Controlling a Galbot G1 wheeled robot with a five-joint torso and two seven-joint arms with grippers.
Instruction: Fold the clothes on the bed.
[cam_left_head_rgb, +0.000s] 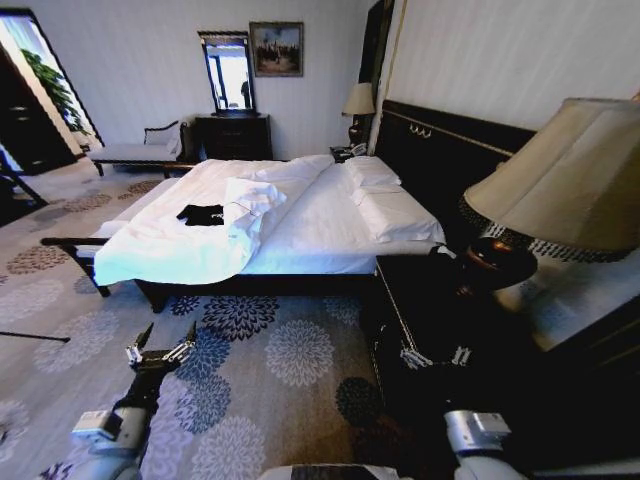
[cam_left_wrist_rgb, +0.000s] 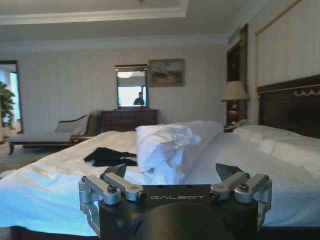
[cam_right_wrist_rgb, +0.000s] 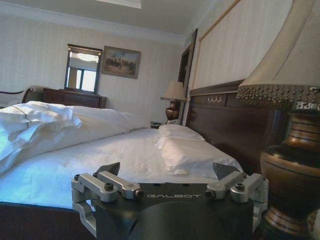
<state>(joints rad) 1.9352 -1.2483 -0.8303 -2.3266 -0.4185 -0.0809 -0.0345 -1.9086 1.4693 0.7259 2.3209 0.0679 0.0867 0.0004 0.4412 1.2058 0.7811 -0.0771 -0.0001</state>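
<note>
Lamp (cam_left_head_rgb: 560, 180) near right; dresser (cam_left_head_rgb: 232, 135), chaise (cam_left_head_rgb: 135, 150) by far wall.

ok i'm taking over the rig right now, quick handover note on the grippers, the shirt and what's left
Left gripper: open, empty, held low over the carpet short of the bed.
Right gripper: open, empty, held low in front of the dark nightstand, beside the lamp.
Black T-shirt: lies crumpled on the white duvet on the bed's far left part, next to a bunched-up fold of bedding.
Done: nothing folded yet; the shirt is untouched.
Left: reach the shirt, spread it and fold it.
</note>
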